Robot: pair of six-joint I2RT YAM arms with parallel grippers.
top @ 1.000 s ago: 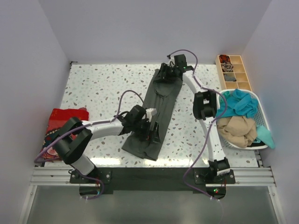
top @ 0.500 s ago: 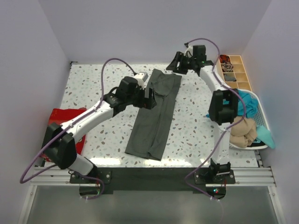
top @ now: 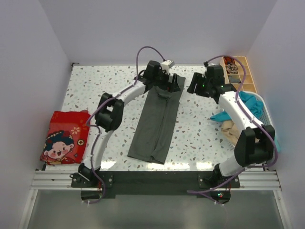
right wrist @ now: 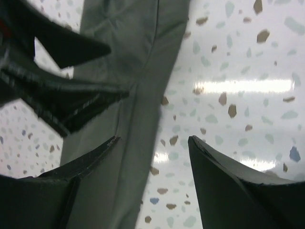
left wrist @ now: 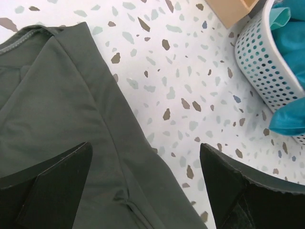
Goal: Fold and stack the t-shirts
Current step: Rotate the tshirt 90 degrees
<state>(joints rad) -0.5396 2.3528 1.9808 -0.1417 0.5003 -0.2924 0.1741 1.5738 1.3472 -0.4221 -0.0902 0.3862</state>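
The dark grey-green t-shirt (top: 157, 121) lies in a long folded strip at the centre of the counter (top: 95, 90). The left fingers (left wrist: 47, 191) are wide apart above its 12 o'clock end. The right fingers (right wrist: 228, 191) are also wide apart, just beside that end at 3 o'clock.

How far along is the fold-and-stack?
Done: red shirt lies folded at the left edge. In hand: grey shirt is a long strip; left gripper and right gripper hover open at its far end. Left: cross-folds, stacking, plus teal shirt and tan shirt in the basket.
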